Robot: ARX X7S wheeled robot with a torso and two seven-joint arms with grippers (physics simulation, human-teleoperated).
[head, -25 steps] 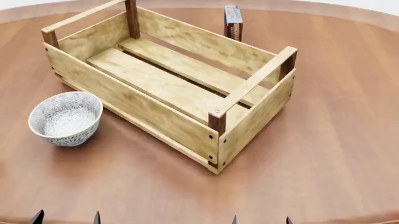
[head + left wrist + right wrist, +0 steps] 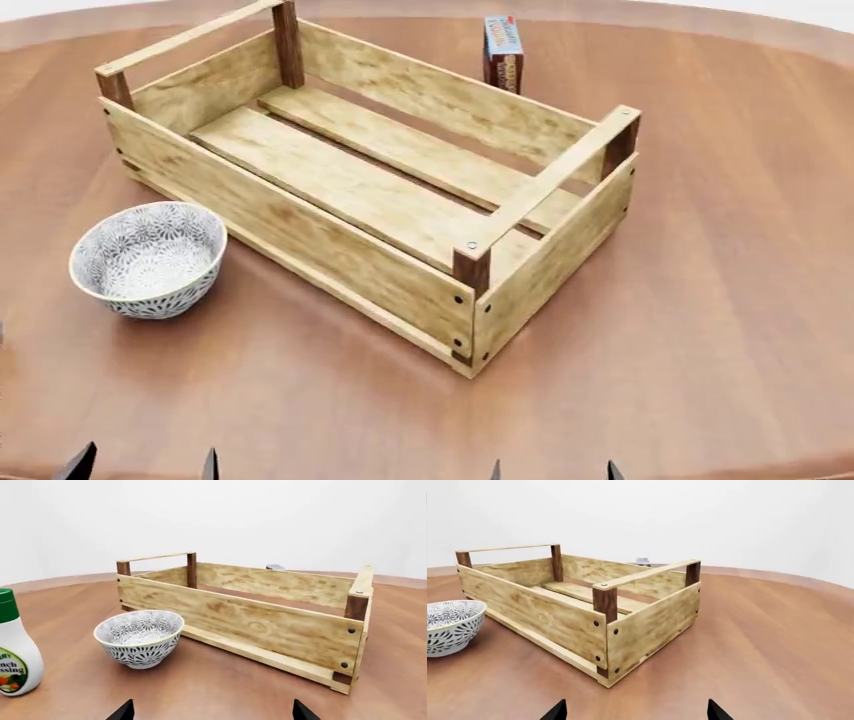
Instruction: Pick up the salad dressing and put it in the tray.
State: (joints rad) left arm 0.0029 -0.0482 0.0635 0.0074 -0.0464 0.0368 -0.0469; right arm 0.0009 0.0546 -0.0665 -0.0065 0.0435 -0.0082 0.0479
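Nearest to the robot, only the dark fingertips of both grippers poke into view. The left gripper has its tips spread wide apart with nothing between them, and the right gripper looks the same, tips apart and empty. Both hang low over the brown round table.

A bit further out on the robot's left, the salad dressing stands upright on the table, white bottle with a green cap, only visible from the left wrist. Beside it, slightly further out, sits the white patterned bowl, near the tray's long side but apart from it.

The tray sits mid-table at an angle, nothing inside it. Behind its far wall a small red-and-blue carton stands upright.
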